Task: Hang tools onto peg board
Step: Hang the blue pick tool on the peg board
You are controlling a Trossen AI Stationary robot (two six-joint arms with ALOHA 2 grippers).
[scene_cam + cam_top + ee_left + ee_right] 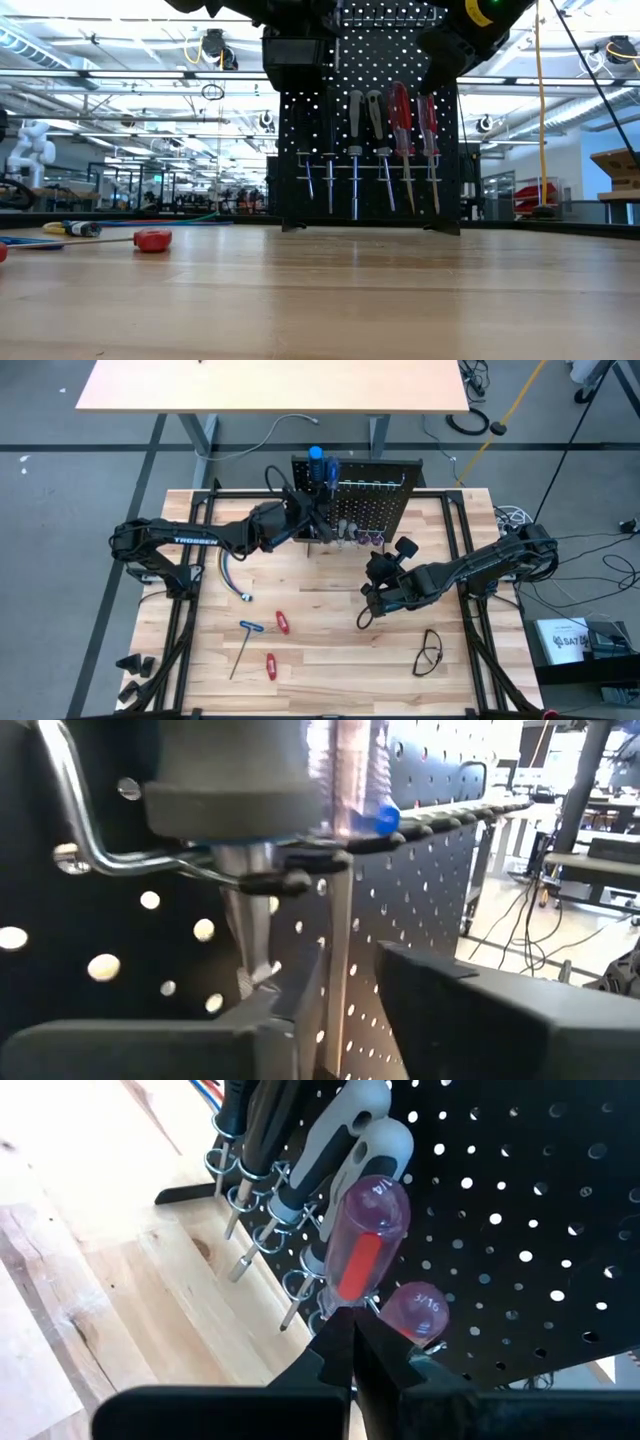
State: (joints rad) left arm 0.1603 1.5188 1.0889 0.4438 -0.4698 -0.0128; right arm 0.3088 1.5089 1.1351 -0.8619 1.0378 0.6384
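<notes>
High view: left gripper (312,510) sits at the upper left corner of the peg board (385,500), right beside an upright blue-handled screwdriver (316,460) that stands above the board's top edge, presumably being seated in a holder; right gripper (375,598) hangs over the table in front of the board, apart from it; loose tools (282,622) lie on the wood near the front left, not yet hung. Low view: board stands upright at the far side, a row of screwdrivers (400,120) hanging shaft-down in its ring hooks, grey, white and red handles. Left wrist view: jaws part-open, straddling a slim shaft below a metal hook (110,860); no firm grip visible, so likely a release. Right wrist view: fingers pressed together, empty, aimed at the clear red handles (365,1245) racked in rings
</notes>
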